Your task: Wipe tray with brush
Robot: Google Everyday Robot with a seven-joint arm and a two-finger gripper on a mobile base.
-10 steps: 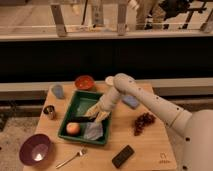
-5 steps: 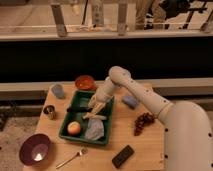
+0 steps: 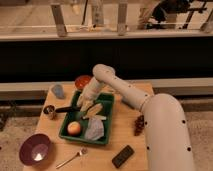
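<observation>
Gripper (image 3: 85,104) low over dark green rectangular plastic tray (image 3: 107,118), meeting slim black stick-like brush (image 3: 66,109); grasp cannot be told. Likely mid-wipe; next, sweep brush across tray floor.

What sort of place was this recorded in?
Probably a lab or office test station rather than a home: a small wooden table beside a long railing, laid with a tray, purple bowl and fork. The gripper is over the tray's left side.

Pale claw (image 3: 84,104) over dark green tray (image 3: 106,121), black brush (image 3: 65,108), purple bowl (image 3: 25,142).
</observation>
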